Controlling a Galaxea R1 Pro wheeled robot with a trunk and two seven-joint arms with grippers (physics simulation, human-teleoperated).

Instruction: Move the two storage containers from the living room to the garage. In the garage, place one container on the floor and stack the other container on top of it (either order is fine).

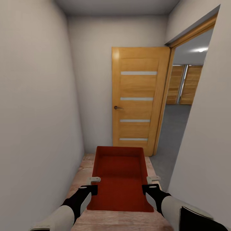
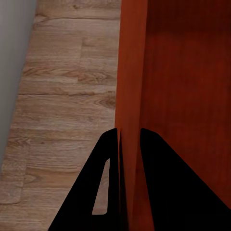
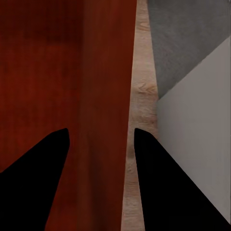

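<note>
One orange-red storage container [image 1: 120, 179] hangs low in front of me between both arms, above the light wood planks of a narrow hallway. My left gripper [image 1: 93, 180] is shut on its left wall; in the left wrist view the black fingers [image 2: 129, 132] pinch that thin wall [image 2: 132, 72]. My right gripper [image 1: 153, 179] straddles the right wall, and in the right wrist view its fingers [image 3: 101, 130] stand well apart around the wall [image 3: 108, 72]. Through a doorway at the right I see the garage's grey floor [image 1: 175, 128] and its wooden plank doors [image 1: 184, 84].
An orange wooden door [image 1: 138, 99] stands swung open against the hallway's far end. Grey-white walls close in at the left [image 1: 35, 112] and right [image 1: 208, 144]. The doorway to the garage opens just right of the door. Wood planks [image 1: 80, 175] run to the threshold.
</note>
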